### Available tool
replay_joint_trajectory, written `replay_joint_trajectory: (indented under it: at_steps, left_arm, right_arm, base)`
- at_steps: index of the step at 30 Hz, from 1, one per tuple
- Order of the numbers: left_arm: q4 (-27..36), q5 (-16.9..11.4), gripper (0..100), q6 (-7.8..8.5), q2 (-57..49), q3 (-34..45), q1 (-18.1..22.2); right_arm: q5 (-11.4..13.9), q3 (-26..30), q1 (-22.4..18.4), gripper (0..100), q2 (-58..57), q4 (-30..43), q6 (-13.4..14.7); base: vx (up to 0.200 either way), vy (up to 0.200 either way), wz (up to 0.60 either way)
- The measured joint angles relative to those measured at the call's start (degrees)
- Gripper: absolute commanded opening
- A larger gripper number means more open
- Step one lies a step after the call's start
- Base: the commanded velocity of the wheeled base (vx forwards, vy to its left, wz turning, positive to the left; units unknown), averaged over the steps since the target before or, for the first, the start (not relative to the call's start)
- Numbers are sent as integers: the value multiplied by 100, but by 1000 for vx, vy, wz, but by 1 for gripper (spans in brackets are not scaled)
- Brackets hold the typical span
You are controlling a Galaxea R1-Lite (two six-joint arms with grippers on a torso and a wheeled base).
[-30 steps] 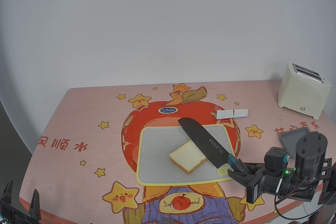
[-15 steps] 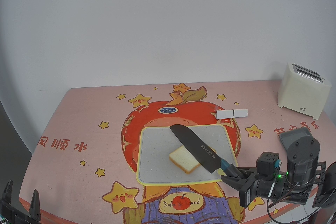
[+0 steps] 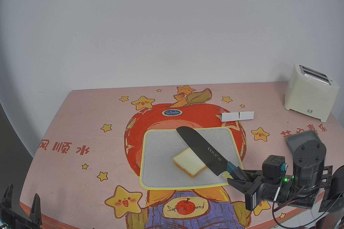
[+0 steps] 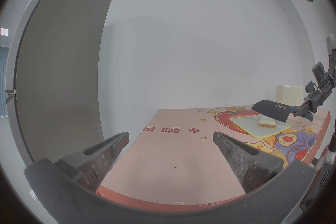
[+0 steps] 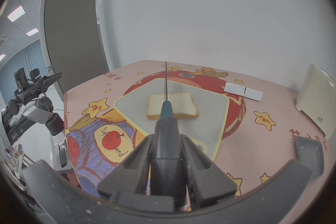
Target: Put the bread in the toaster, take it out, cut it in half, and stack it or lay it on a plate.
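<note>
White bread [image 3: 189, 164] lies flat on the grey cutting board [image 3: 157, 169], just ahead of the right gripper [image 3: 239, 179], which is closed tight on the handle of a black knife [image 3: 204, 147]. The blade runs edge-down across the bread, though contact cannot be made out. The left gripper [image 4: 170, 137] hangs wide open and empty at the near left corner of the table [image 3: 64, 122], well apart.
</note>
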Motion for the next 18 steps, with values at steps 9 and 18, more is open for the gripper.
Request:
replay_joint_trajectory:
  at_steps: [9,18]
  left_arm:
    - [-1719,-195,100,41,0,0,0]
    - [-1924,-1219,100,124,152,-780,-6]
  right_arm:
    - [0,2,-11,0,-17,0,-9]
    - [0,-6,-11,0,-78,-2,-7]
  base:
    - [0,0,0]
    - [0,0,0]
